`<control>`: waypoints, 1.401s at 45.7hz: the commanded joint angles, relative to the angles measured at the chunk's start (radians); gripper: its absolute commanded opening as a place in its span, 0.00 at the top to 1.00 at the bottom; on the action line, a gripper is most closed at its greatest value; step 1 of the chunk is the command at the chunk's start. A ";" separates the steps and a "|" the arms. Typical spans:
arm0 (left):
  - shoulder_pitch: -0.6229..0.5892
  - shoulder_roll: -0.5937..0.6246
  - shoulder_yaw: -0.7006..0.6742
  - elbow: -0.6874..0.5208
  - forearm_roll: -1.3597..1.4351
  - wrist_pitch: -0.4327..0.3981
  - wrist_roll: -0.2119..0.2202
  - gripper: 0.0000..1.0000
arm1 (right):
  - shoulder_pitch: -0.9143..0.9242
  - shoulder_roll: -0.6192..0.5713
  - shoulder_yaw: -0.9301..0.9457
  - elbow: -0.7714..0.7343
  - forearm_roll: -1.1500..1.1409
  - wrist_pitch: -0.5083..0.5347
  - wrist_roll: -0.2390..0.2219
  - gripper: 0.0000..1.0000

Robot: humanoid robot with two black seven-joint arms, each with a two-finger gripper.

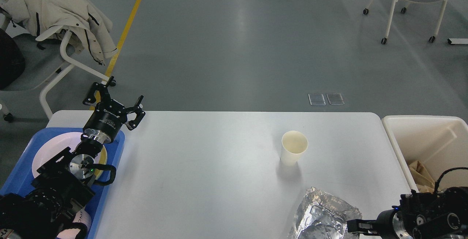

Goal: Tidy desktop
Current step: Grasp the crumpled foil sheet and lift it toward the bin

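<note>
Left jaws (114,98) hang spread wide and empty above the blue tray (22,180). Right jaws (356,226) touch the crumpled foil bag (321,213); their spread is unclear. The white desk (204,165) lies beneath both, and a paper cup (293,147) stands between them.

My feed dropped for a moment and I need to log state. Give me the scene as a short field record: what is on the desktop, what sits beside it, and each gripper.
desktop: white, holds two loose items
paper cup: upright, right of centre
foil bag: crumpled, near edge, right side
blue tray: left end, holds white plate
bin: right of desktop, brown paper inside
left gripper: open, above tray's far corner, holding nothing
right gripper: beside foil bag, state unclear
</note>
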 commanded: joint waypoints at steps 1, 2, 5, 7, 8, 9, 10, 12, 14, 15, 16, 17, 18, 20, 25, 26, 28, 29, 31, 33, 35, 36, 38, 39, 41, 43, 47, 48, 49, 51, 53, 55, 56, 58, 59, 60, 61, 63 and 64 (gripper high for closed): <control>0.000 0.000 0.000 0.000 0.000 0.000 0.000 0.00 | -0.004 0.000 -0.001 0.001 -0.003 0.001 0.008 1.00; 0.002 0.000 0.000 0.000 -0.001 0.000 0.000 0.00 | -0.005 0.001 -0.001 0.001 -0.003 -0.001 0.008 1.00; 0.000 0.000 0.000 0.000 -0.001 0.000 0.000 0.00 | -0.009 0.001 0.002 0.003 -0.002 -0.004 0.008 1.00; 0.002 0.000 0.000 0.000 -0.001 -0.001 0.000 0.00 | -0.009 0.001 0.003 0.001 -0.002 -0.004 0.008 1.00; 0.002 0.000 0.000 0.000 0.000 0.000 0.000 0.00 | -0.009 0.001 0.006 0.001 0.000 -0.004 0.008 1.00; 0.002 0.000 0.000 0.000 0.000 0.000 0.000 0.00 | -0.009 0.001 0.008 0.001 0.000 -0.004 0.008 1.00; 0.000 0.000 0.000 0.000 -0.001 0.000 0.000 0.00 | -0.009 0.000 0.010 0.003 0.000 -0.004 0.008 1.00; 0.002 0.000 0.000 0.000 -0.001 0.000 0.000 0.00 | -0.009 0.000 0.011 0.004 0.000 -0.001 0.008 1.00; 0.002 0.000 0.000 0.000 0.000 0.000 0.000 0.00 | -0.009 -0.002 0.011 0.004 0.000 -0.001 0.008 1.00; 0.002 0.000 0.000 0.000 0.000 0.000 0.000 0.00 | -0.009 -0.002 0.011 0.006 0.000 -0.001 0.008 1.00; 0.002 0.000 0.000 0.000 -0.001 0.000 0.000 0.00 | -0.009 -0.002 0.011 0.007 0.000 0.001 0.009 1.00; 0.000 0.000 0.000 0.000 -0.001 0.000 0.000 0.00 | -0.009 -0.003 0.011 0.007 0.000 0.001 0.009 1.00; 0.000 0.000 0.000 0.000 -0.001 0.000 0.000 0.00 | -0.009 -0.003 0.011 0.009 0.000 0.001 0.009 1.00; 0.000 0.000 0.000 0.000 -0.001 0.000 0.000 0.00 | -0.007 -0.005 0.011 0.010 0.000 0.002 0.009 1.00; 0.000 0.000 0.000 0.000 -0.001 0.000 0.000 0.00 | 0.019 -0.019 0.010 0.032 0.000 0.005 0.013 1.00; 0.000 0.000 0.000 0.000 -0.001 -0.001 0.000 0.00 | 0.030 -0.026 0.008 0.042 0.000 0.007 0.013 1.00; 0.000 0.000 0.000 0.000 -0.001 0.000 0.000 0.00 | 0.074 -0.049 0.005 0.056 0.000 0.011 0.011 1.00; 0.002 0.000 0.000 0.000 0.000 0.000 0.000 0.00 | 0.102 -0.062 0.000 0.064 0.000 0.017 0.011 1.00; 0.002 0.000 0.000 0.000 0.000 0.000 0.000 0.00 | 0.172 -0.080 -0.016 0.075 0.000 0.048 0.006 1.00; 0.002 0.000 0.000 0.000 -0.001 0.000 0.000 0.00 | 0.258 -0.092 -0.039 0.078 0.002 0.112 0.003 1.00; 0.000 0.000 0.000 0.000 -0.001 0.000 0.000 0.00 | 0.358 -0.102 -0.065 0.078 0.003 0.209 0.002 1.00; 0.002 0.000 0.000 0.000 0.000 0.000 0.000 0.00 | 0.411 -0.108 -0.078 0.076 0.005 0.259 0.002 1.00; 0.000 0.000 0.000 -0.001 -0.001 0.000 0.000 0.00 | 0.531 -0.128 -0.095 0.076 0.005 0.376 0.002 1.00; 0.000 -0.001 0.000 0.000 -0.001 0.000 0.000 0.00 | 0.589 -0.137 -0.104 0.076 0.003 0.439 0.002 1.00; 0.000 -0.001 -0.002 0.000 -0.001 0.000 0.000 0.00 | 0.703 -0.154 -0.116 0.076 0.003 0.557 0.003 1.00; 0.002 -0.001 -0.002 0.000 -0.001 0.000 0.000 0.00 | 0.816 -0.166 -0.127 0.073 0.003 0.666 0.006 1.00; 0.002 -0.001 -0.002 0.000 -0.001 0.000 0.000 0.00 | 1.029 -0.181 -0.142 0.052 -0.006 0.845 0.011 1.00; 0.002 0.000 -0.002 0.000 -0.001 0.000 0.000 0.00 | 1.079 -0.183 -0.150 0.043 -0.008 0.884 0.013 1.00; 0.002 0.000 -0.002 0.000 -0.001 0.000 0.000 0.00 | 1.123 -0.183 -0.156 0.030 -0.009 0.921 0.014 1.00; 0.002 0.000 -0.002 0.000 -0.001 0.000 0.000 0.00 | 1.200 -0.183 -0.168 0.010 -0.018 0.978 0.022 1.00; 0.002 0.000 -0.002 0.000 -0.001 0.000 0.000 0.00 | 1.248 -0.184 -0.171 -0.014 -0.040 1.014 0.043 1.00; 0.002 0.000 -0.002 0.000 -0.001 0.000 0.000 0.00 | 1.272 -0.191 -0.173 -0.037 -0.064 1.039 0.066 1.00; 0.000 0.000 -0.002 0.000 -0.001 0.000 0.000 0.00 | 1.275 -0.194 -0.174 -0.048 -0.077 1.044 0.075 1.00; 0.000 -0.001 -0.002 0.000 -0.001 0.000 0.000 0.00 | 1.274 -0.201 -0.178 -0.069 -0.097 1.044 0.083 1.00; 0.002 0.000 -0.002 0.000 -0.001 0.000 0.000 0.00 | 1.271 -0.204 -0.182 -0.082 -0.106 1.042 0.083 1.00; 0.002 0.000 -0.002 0.000 -0.001 0.000 0.000 0.00 | 1.266 -0.207 -0.191 -0.097 -0.110 1.041 0.083 1.00; 0.002 0.000 -0.002 0.000 -0.001 0.000 0.000 0.00 | 1.259 -0.209 -0.200 -0.111 -0.117 1.038 0.083 1.00; 0.002 0.000 -0.002 0.000 -0.001 0.000 0.000 0.00 | 1.236 -0.212 -0.225 -0.148 -0.132 1.022 0.083 1.00; 0.002 0.000 -0.002 0.000 0.000 0.000 0.000 0.00 | 1.210 -0.214 -0.234 -0.170 -0.140 1.010 0.082 1.00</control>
